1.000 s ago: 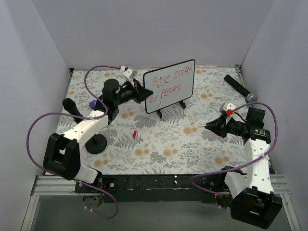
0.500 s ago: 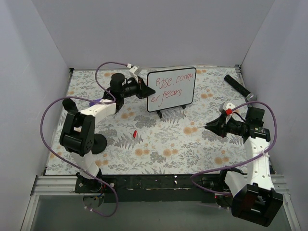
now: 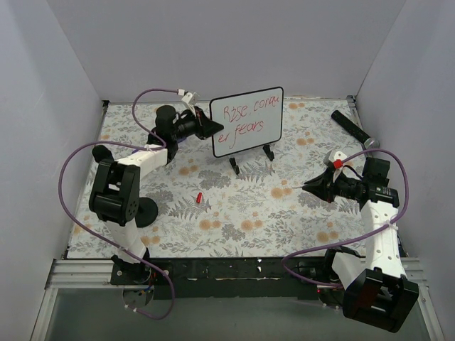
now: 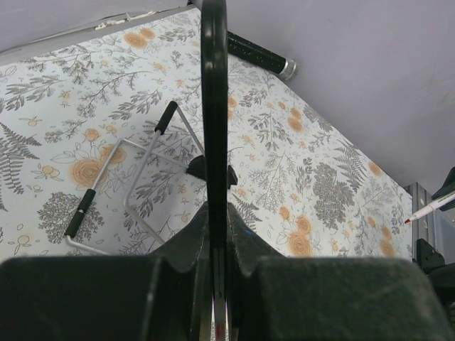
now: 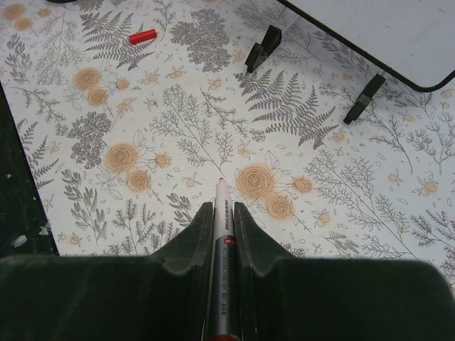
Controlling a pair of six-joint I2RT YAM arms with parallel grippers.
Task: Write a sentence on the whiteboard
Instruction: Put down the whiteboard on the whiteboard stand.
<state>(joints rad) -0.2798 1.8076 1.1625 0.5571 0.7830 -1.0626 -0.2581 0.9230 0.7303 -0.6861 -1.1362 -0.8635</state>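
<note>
The whiteboard stands tilted at the back of the table, and the sentence runs across it in two slanted lines of red letters. My left gripper is shut on the board's left edge. In the left wrist view the board's black rim runs edge-on out of my shut left gripper, above the wire stand. My right gripper hovers at the right, apart from the board, shut on a marker whose tip points left, nearly level, above the floral mat. The board's lower corner shows in the right wrist view.
A small red cap lies on the mat left of centre, and it also shows as a red cap in the right wrist view. A black cylinder lies at the back right. The stand's black feet sit below the board. A black round base stands near the left arm.
The left arm has swung upright and back while its gripper kept hold of the board's edge. The board has shifted slightly up and to the left. The right arm has not moved.
</note>
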